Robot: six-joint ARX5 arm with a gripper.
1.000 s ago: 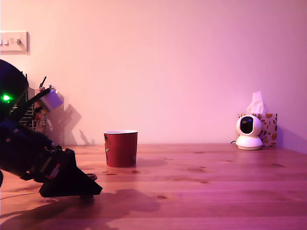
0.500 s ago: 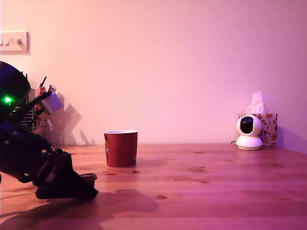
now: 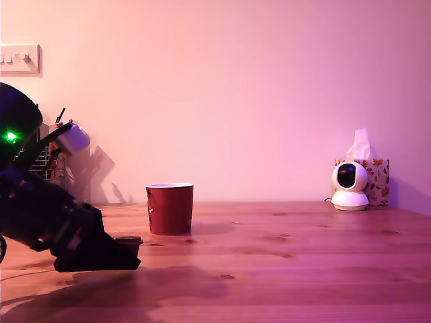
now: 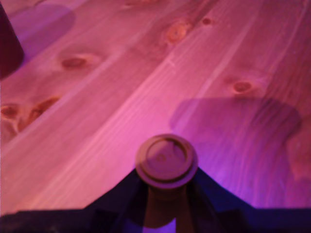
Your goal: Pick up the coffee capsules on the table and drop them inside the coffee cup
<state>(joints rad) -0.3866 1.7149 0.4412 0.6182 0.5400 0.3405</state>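
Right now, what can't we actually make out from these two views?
- Second capsule: in neither view; only the capsule in the gripper shows.
- Held capsule's body: exterior view, only its rim and upper body clear the dark fingers; wrist view, fingers cover its sides.
- Coffee cup inside: exterior view is side-on; wrist view cuts the cup at the frame edge.
- Pen holder: exterior view, the arm blocks most of it.
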